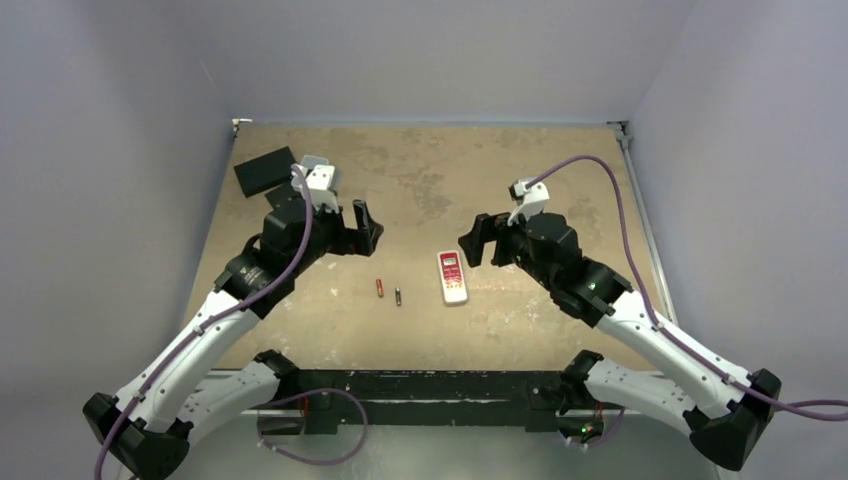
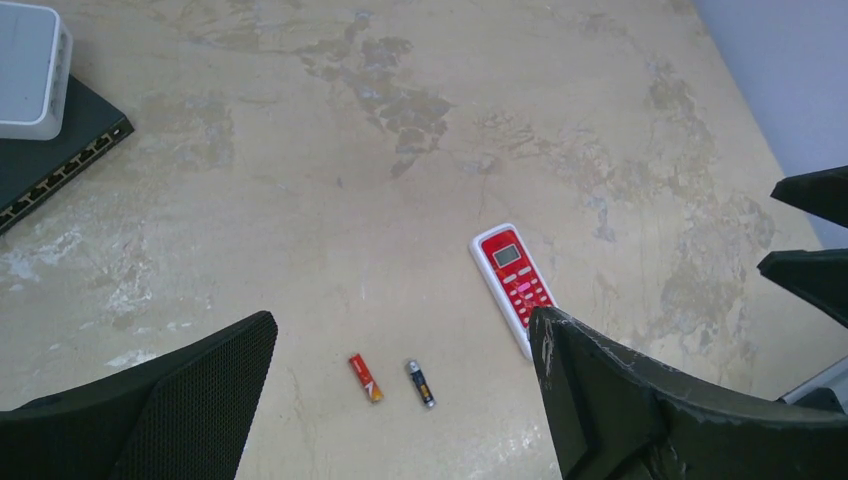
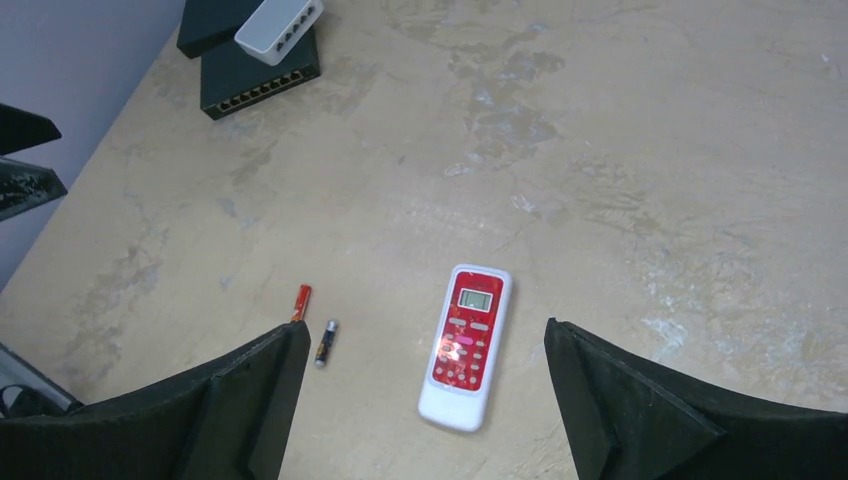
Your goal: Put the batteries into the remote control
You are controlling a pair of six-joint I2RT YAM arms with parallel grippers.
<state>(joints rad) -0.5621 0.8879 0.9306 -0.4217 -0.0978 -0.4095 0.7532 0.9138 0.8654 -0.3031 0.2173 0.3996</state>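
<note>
Seen from above, both end effectors hang over the counter (image 1: 560, 170) with jaws spread wide and nothing between them. One remote control (image 1: 453, 277) lies face up, red panel showing, at about 7 o'clock from the right end effector (image 1: 480, 243), near it but not touched. Two batteries lie side by side at 9 o'clock of the remote, apart from it and from each other: one reddish-orange battery (image 1: 379, 288) and one dark battery (image 1: 398, 296). They sit at roughly 5 o'clock from the left end effector (image 1: 352, 232). At the counter's 11 o'clock corner are two black slabs (image 3: 258, 75), with one light grey box (image 3: 280, 30) resting on them.
</note>
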